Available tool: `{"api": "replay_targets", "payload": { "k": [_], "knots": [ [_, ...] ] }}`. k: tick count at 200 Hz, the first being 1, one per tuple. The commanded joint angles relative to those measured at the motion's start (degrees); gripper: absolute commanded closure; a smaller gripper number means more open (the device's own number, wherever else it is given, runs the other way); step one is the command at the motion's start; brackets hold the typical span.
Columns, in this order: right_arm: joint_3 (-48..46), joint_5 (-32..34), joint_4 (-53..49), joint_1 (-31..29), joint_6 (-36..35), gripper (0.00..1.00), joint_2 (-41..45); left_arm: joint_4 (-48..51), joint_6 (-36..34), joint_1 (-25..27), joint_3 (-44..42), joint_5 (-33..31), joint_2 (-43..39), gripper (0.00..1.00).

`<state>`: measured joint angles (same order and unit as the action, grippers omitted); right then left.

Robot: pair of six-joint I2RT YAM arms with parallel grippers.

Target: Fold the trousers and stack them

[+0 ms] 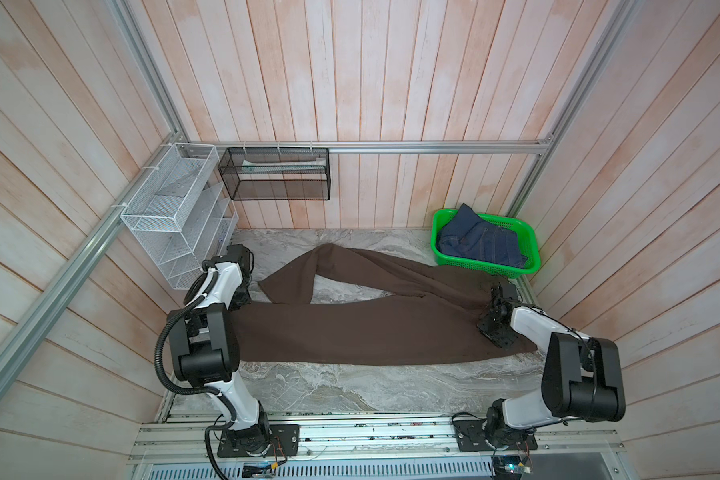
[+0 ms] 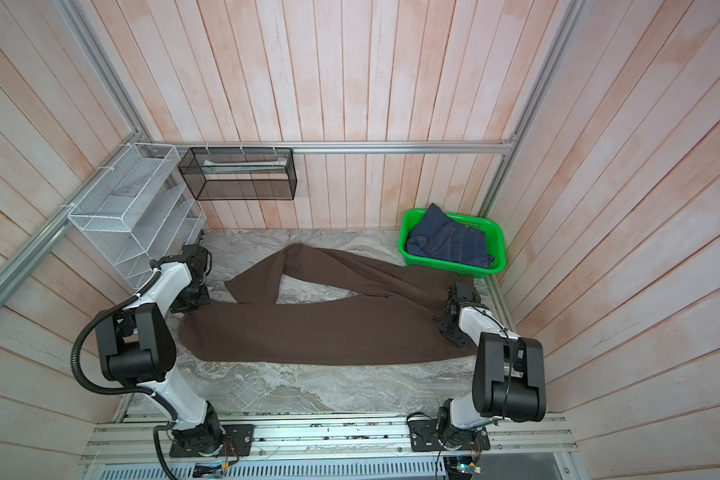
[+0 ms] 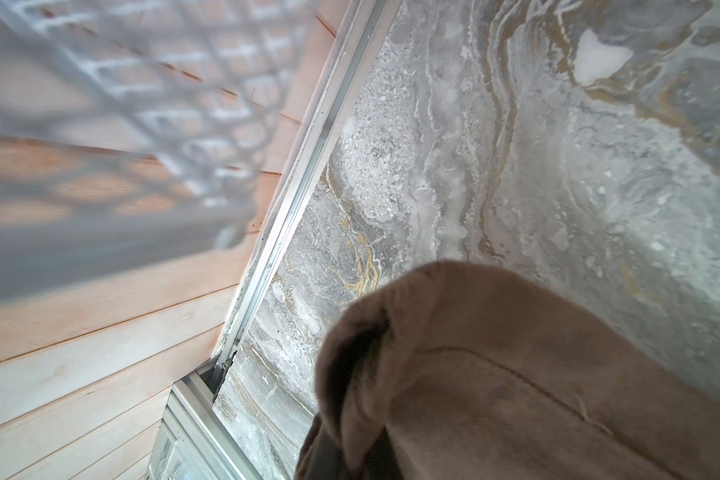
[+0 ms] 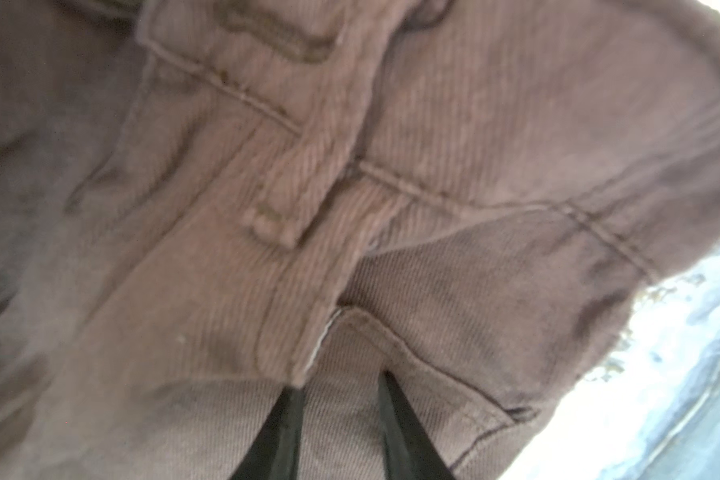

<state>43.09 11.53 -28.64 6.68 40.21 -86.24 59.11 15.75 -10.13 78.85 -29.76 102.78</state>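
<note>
brown cloth clamped at the left, right grasp unclear
left gripper (image 2: 192, 305) is clenched on the left end of the trousers (image 1: 350, 328); right gripper (image 4: 341, 384) sits at the waistband (image 4: 433, 124), jaws slightly apart, grasp impossible to tell. the trousers lie lengthwise across the desk (image 1: 350, 386), far leg bent back; jeans (image 1: 479, 245) sit in a green basket (image 1: 533, 245) behind.

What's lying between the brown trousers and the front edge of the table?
Nothing. The marble tabletop in front of the trousers is bare there, as both top views show.
</note>
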Motion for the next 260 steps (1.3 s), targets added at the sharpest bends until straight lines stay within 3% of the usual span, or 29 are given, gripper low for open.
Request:
{"api": "replay_targets", "payload": {
  "k": [1, 34, 75, 106, 136, 165, 202, 230, 260],
  "knots": [
    [-3.0, 1.8, -3.8, 1.1, -1.8, 0.65, -3.5, -2.5, -1.2, -1.1, 1.9, -1.1, 0.6, 1.00],
    [-3.9, -1.0, -5.6, 0.4, -0.7, 0.63, 2.0, -2.0, -1.6, -1.1, 0.0, -1.0, -1.2, 1.00],
    [-3.6, 2.3, -9.1, 1.0, 2.7, 0.60, 7.8, -1.3, -1.5, -1.2, -1.2, -1.5, -0.9, 1.00],
    [-1.3, 1.3, -11.8, 1.2, 3.7, 0.60, 16.9, -0.3, -1.4, -1.1, -0.9, 0.0, -2.0, 0.64],
    [3.3, -3.4, -12.9, -0.3, 5.4, 0.60, 20.3, 2.4, -0.8, 0.6, 1.4, 1.8, -4.6, 0.46],
    [6.7, -5.1, -12.3, -8.5, 7.6, 0.60, 14.8, 5.3, 0.7, 6.0, 2.0, 3.3, -7.3, 0.36],
    [5.3, -7.7, -6.0, -16.4, 10.1, 0.61, 6.3, 2.0, 2.1, 12.4, -5.4, 10.5, -10.6, 0.37],
    [1.5, -10.2, -1.2, -16.9, 9.4, 0.63, 2.2, -3.0, 3.0, 14.4, -13.5, 15.8, -10.8, 0.46],
    [-4.2, -8.2, 1.2, -16.8, 9.9, 0.63, 2.7, -7.5, 5.0, 14.5, -19.7, 19.7, -12.6, 0.44]
  ]
}}
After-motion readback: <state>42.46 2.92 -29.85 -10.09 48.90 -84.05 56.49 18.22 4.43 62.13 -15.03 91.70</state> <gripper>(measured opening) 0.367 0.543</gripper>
